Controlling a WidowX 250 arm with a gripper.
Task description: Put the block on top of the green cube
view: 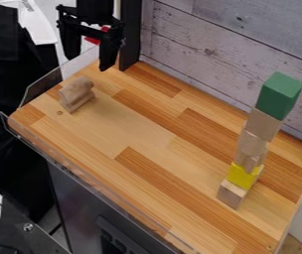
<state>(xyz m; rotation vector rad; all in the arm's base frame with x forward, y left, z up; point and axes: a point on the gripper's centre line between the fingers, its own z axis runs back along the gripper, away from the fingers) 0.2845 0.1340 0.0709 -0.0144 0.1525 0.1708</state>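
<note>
My gripper (87, 63) hangs at the upper left, above the table's back left corner, open with nothing between its fingers. Below it and slightly left, apart from it, a natural wood block (77, 94) with a notched, curved shape stands on the tabletop. The green cube (279, 96) is at the top of a tall stack on the right, far from the gripper. Under the cube come several plain wood pieces (263, 124) and a yellow block (243, 174), with another wood block (232, 194) at the base.
The striped wooden table (140, 134) has a clear plastic guard (44, 85) along its left edge. A grey plank wall (213, 54) runs behind it, with a black post (131, 34) near the gripper.
</note>
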